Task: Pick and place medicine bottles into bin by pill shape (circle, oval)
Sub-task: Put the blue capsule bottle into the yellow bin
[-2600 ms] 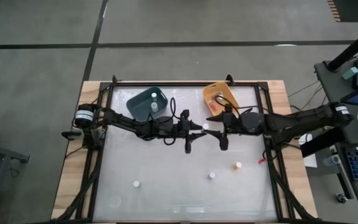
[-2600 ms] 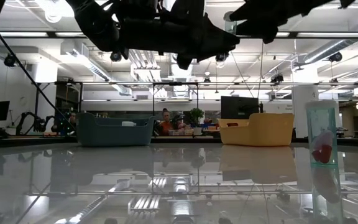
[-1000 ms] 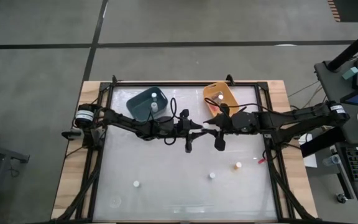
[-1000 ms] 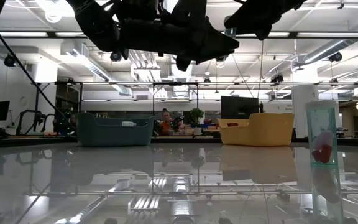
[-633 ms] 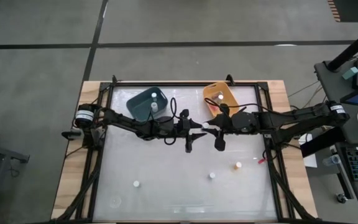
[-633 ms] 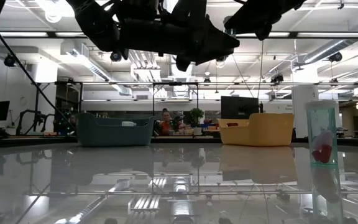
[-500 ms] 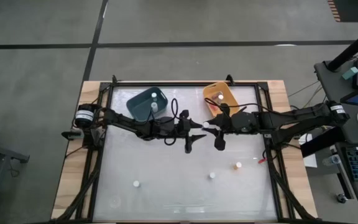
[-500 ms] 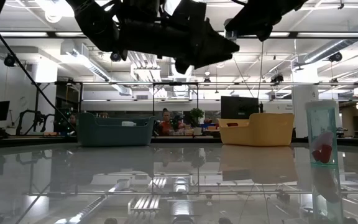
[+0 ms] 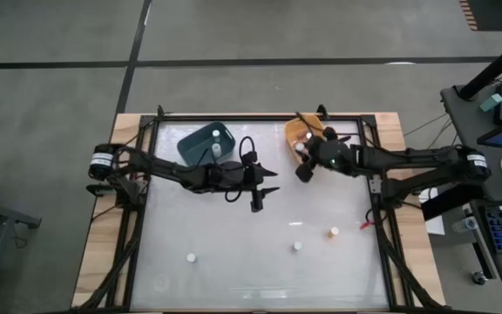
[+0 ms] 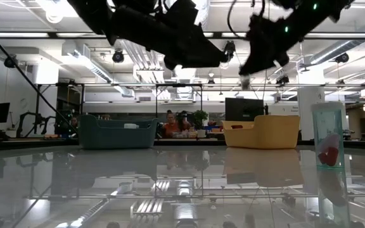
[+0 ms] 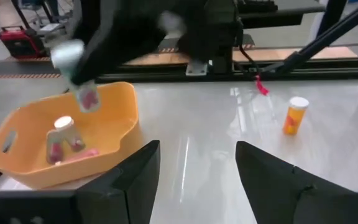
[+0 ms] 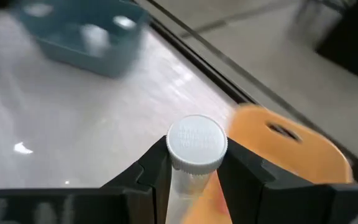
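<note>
Moved a short way toward the far side within the last half second: right gripper (image 9: 303, 169), fingers clamped on a bottle (image 12: 197, 144), now at the orange bin's (image 9: 293, 131) near edge. Probably next: release over it. Drawn back leftward: left gripper (image 9: 263, 187), fingers spread, empty. Left on the worktop (image 9: 234, 253): three bottles near.

- No words, brand names or numbers can be read anywhere in these views.
- The white cap (image 12: 197, 142) of the medicine bottle at the centre of the right wrist view bears faint raised lettering, too blurred to make out.
</note>
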